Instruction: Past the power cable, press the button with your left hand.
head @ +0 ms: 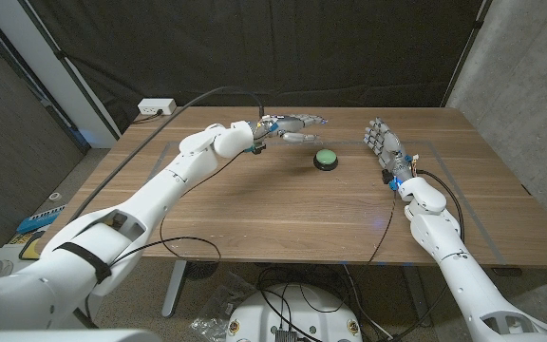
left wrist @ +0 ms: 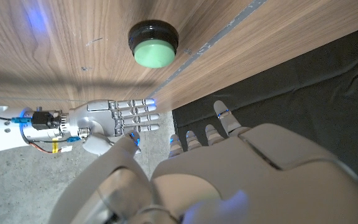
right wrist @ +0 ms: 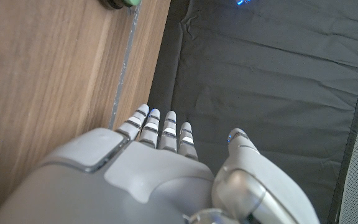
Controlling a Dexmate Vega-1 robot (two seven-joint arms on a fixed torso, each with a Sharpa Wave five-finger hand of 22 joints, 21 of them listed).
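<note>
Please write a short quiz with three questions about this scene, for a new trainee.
1. True or false: the left hand is pressing the green button.
2. Which hand is nearer the button? A) left B) right
3. Fill in: the button stands on the wooden ____.

Key: 1 false, the hand is beside the button with its fingers spread, not on it. 2 A. 3 table.

No text, label, brand, number or sign can be read on anything here.
</note>
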